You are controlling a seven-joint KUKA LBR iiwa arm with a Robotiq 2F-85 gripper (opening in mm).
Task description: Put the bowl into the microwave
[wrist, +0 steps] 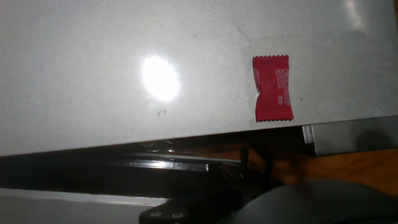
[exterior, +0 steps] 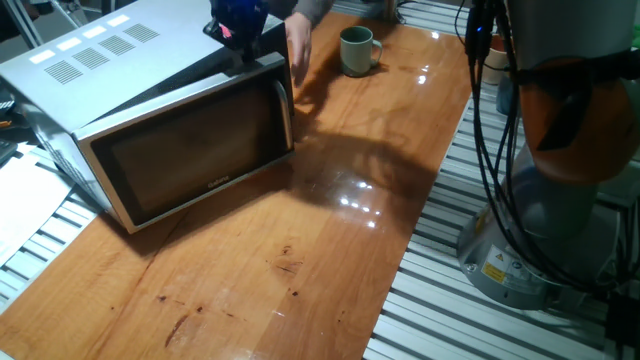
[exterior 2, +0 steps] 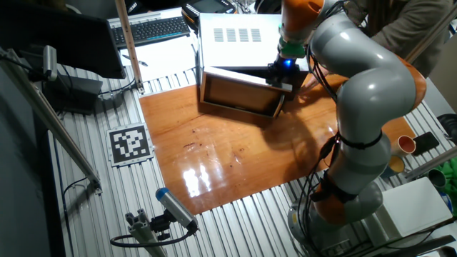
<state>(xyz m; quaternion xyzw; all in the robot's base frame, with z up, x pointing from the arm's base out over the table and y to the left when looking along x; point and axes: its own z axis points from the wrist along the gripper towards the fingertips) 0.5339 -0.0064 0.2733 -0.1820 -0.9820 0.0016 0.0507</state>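
The microwave (exterior: 170, 120) sat on the table (exterior: 300, 260) at about ten o'clock in one fixed view, its dark door ajar at the handle side. The gripper (exterior: 238, 30) hung over the microwave's top right corner; whether it was released or clenched could not be told. A red packet (wrist: 272, 88) lay on the white top. Farther off, at one o'clock, stood the mug (exterior: 357, 50), untouched.

Red sachet (wrist: 272, 88) on the microwave (wrist: 124, 74) top
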